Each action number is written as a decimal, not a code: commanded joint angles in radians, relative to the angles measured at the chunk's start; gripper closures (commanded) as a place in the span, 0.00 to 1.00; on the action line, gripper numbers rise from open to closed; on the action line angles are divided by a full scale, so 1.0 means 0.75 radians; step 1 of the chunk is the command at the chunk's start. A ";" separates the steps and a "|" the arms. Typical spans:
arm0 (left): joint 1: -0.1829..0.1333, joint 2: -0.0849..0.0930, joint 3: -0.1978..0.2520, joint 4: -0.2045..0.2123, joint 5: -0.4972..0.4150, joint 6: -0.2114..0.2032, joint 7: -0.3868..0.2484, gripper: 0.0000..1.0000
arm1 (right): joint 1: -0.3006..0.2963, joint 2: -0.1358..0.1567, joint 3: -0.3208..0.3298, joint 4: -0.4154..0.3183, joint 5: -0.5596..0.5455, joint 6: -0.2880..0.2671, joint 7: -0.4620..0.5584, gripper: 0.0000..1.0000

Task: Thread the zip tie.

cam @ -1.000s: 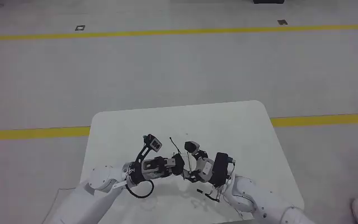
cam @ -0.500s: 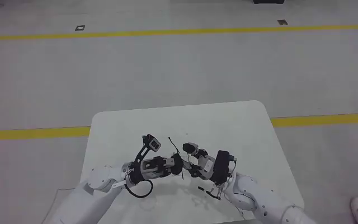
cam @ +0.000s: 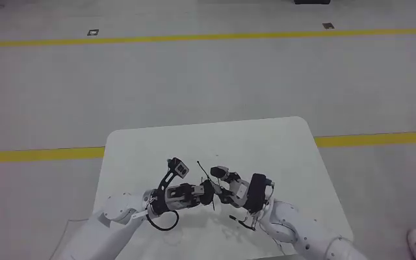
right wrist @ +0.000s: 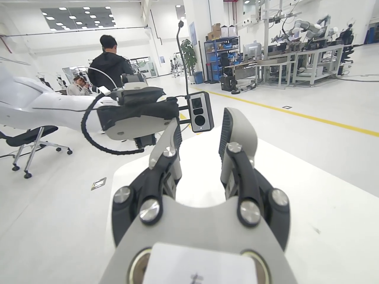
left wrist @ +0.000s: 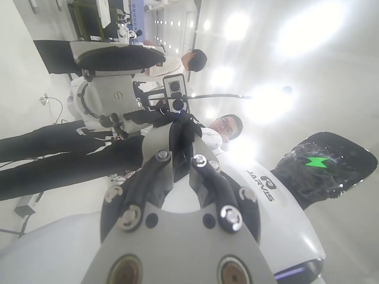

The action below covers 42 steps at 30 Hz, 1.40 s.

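The left jaws are clamped on the zip tie and hold it upright above the desk, apparently to present its free end for threading. The right jaws stand partly open just beside it, likely placed to receive the strap.

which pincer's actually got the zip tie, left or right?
The left pincer: it is shut on the black zip tie. The right pincer is open and holds nothing.
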 commanded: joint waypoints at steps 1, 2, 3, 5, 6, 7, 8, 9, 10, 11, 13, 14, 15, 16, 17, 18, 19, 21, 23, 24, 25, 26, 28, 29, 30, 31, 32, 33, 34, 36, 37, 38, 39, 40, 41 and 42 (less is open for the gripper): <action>0.001 -0.001 -0.001 0.000 0.000 0.000 0.001 1.00 | 0.001 -0.001 0.000 0.001 -0.001 0.000 0.001 0.76; 0.001 -0.001 -0.002 0.000 0.001 0.001 0.002 1.00 | 0.001 -0.001 0.001 0.001 -0.002 0.000 0.001 0.77; 0.002 -0.001 -0.002 0.000 0.001 0.002 0.002 1.00 | 0.000 -0.001 0.002 0.001 -0.002 0.000 0.001 0.77; 0.003 -0.002 -0.003 -0.001 0.002 0.004 0.001 1.00 | -0.001 -0.002 0.005 0.000 -0.002 0.000 0.002 0.77; 0.003 -0.002 -0.003 -0.001 0.002 0.005 0.000 1.00 | -0.002 -0.002 0.006 -0.001 -0.003 0.000 0.003 0.77; 0.003 -0.002 -0.002 -0.002 0.002 0.006 0.000 1.00 | -0.002 -0.002 0.006 -0.002 -0.004 0.000 0.004 0.77; 0.003 -0.003 -0.003 -0.002 0.002 0.006 -0.001 1.00 | -0.002 -0.002 0.007 -0.004 -0.004 0.000 0.005 0.78; 0.003 -0.003 -0.003 -0.001 0.002 0.007 -0.001 1.00 | -0.001 -0.003 0.006 -0.007 -0.006 0.000 0.005 0.78; 0.003 -0.003 -0.003 -0.001 0.002 0.008 0.000 1.00 | -0.001 -0.003 0.007 -0.008 -0.007 0.000 0.006 0.78; 0.003 -0.004 -0.004 -0.001 0.002 0.009 0.000 1.00 | 0.000 -0.003 0.006 -0.009 -0.009 0.000 0.006 0.78; 0.003 -0.004 -0.004 -0.001 0.003 0.010 0.000 1.00 | 0.001 -0.003 0.006 -0.011 -0.013 0.000 0.008 0.78; 0.003 -0.005 -0.004 -0.001 0.003 0.011 0.000 1.00 | 0.001 -0.003 0.006 -0.011 -0.014 0.000 0.009 0.78; 0.003 -0.005 -0.004 -0.001 0.004 0.012 -0.002 1.00 | 0.001 -0.003 0.005 -0.012 -0.014 0.000 0.009 0.79; 0.003 -0.005 -0.004 -0.001 0.004 0.013 -0.003 1.00 | 0.002 -0.003 0.005 -0.012 -0.016 0.000 0.010 0.80; 0.003 -0.006 -0.004 -0.001 0.003 0.014 -0.003 1.00 | 0.002 -0.003 0.004 -0.012 -0.017 0.000 0.012 0.81; 0.003 -0.006 -0.004 0.000 0.004 0.015 -0.004 1.00 | 0.003 -0.004 0.004 -0.012 -0.018 0.000 0.013 0.82; 0.003 -0.006 -0.004 0.000 0.004 0.015 -0.004 1.00 | 0.003 -0.004 0.003 -0.013 -0.019 0.000 0.014 0.85; 0.004 -0.007 -0.005 0.000 0.005 0.015 -0.004 1.00 | 0.004 -0.004 0.003 -0.013 -0.021 0.000 0.014 0.87; 0.004 -0.007 -0.005 0.001 0.006 0.016 -0.003 1.00 | 0.004 -0.005 0.003 -0.012 -0.022 0.000 0.015 0.89; 0.005 -0.007 -0.006 0.001 0.006 0.017 -0.004 1.00 | 0.004 -0.005 0.002 -0.012 -0.024 0.000 0.016 0.90; 0.006 -0.008 -0.006 0.002 0.006 0.017 -0.004 1.00 | 0.004 -0.005 0.002 -0.012 -0.024 0.000 0.016 0.92; 0.007 -0.008 -0.007 0.004 0.007 0.018 -0.004 1.00 | 0.004 -0.005 0.001 -0.012 -0.026 0.000 0.016 0.95; 0.008 -0.008 -0.008 0.004 0.008 0.019 -0.004 1.00 | 0.003 -0.005 0.000 -0.011 -0.028 0.000 0.017 1.00; 0.008 -0.008 -0.009 0.004 0.008 0.020 -0.004 1.00 | 0.002 -0.005 0.000 -0.011 -0.029 0.000 0.017 1.00; 0.009 -0.008 -0.009 0.004 0.008 0.021 -0.004 1.00 | 0.002 -0.005 -0.001 -0.011 -0.030 0.000 0.016 1.00; 0.009 -0.008 -0.010 0.004 0.009 0.021 -0.004 1.00 | 0.002 -0.005 -0.001 -0.010 -0.031 0.000 0.016 1.00; 0.010 -0.009 -0.010 0.004 0.009 0.021 -0.004 1.00 | 0.001 -0.005 -0.001 -0.010 -0.033 0.000 0.016 1.00; 0.010 -0.009 -0.011 0.005 0.010 0.021 -0.004 1.00 | 0.001 -0.005 -0.001 -0.010 -0.034 0.000 0.017 1.00; 0.010 -0.009 -0.012 0.005 0.010 0.020 -0.004 1.00 | 0.000 -0.005 -0.001 -0.010 -0.035 0.000 0.017 1.00; 0.011 -0.009 -0.015 0.004 0.009 0.018 -0.003 1.00 | -0.001 -0.004 0.000 -0.010 -0.037 0.000 0.017 1.00; 0.012 -0.009 -0.017 0.004 0.007 0.015 -0.002 1.00 | -0.002 -0.004 0.000 -0.009 -0.038 0.000 0.017 1.00; 0.013 -0.010 -0.018 0.003 0.006 0.014 -0.002 1.00 | -0.003 -0.004 0.000 -0.009 -0.039 0.000 0.018 1.00; 0.013 -0.010 -0.020 0.003 0.006 0.013 -0.001 1.00 | -0.004 -0.004 0.000 -0.008 -0.040 0.000 0.018 1.00; 0.013 -0.010 -0.021 0.001 0.005 0.010 -0.001 1.00 | -0.006 -0.004 0.000 -0.006 -0.040 0.000 0.021 1.00; 0.014 -0.010 -0.022 0.000 0.005 0.010 -0.001 1.00 | -0.007 -0.004 0.000 -0.005 -0.041 0.000 0.023 1.00; 0.014 -0.010 -0.023 -0.001 0.004 0.010 -0.001 1.00 | -0.009 -0.004 0.000 -0.004 -0.041 0.000 0.024 1.00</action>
